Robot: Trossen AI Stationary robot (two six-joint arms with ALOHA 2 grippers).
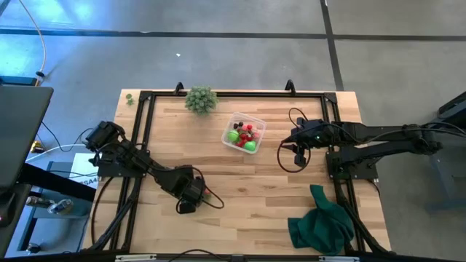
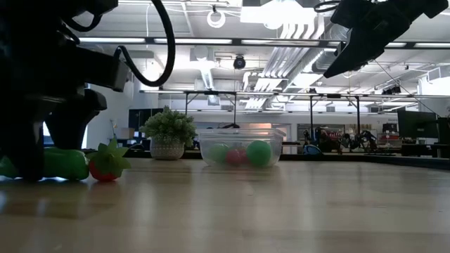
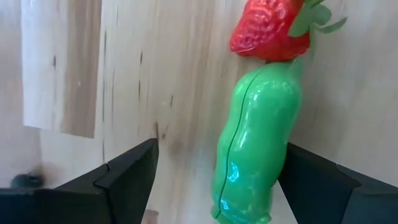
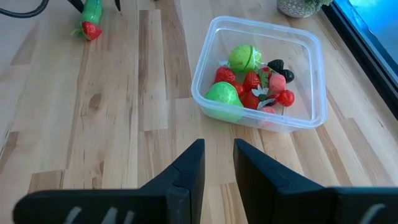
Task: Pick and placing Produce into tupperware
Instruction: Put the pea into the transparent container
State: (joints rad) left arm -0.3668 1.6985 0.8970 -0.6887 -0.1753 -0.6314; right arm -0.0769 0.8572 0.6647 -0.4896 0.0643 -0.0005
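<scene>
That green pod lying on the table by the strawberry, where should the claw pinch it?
Probably across its narrow middle, coming down from above. The green pod lies flat and long on the table, with the strawberry touching one end, so the long sides are free. The left claw is open astride it.

Our left gripper (image 1: 186, 206) sits low over the near-left part of the bench, arm stretched inward from the left edge, fingers (image 3: 127, 177) spread wide apart. Our right gripper (image 1: 299, 154) hangs raised at the right side, fingers (image 4: 189, 168) nearly closed with a narrow gap.
</scene>
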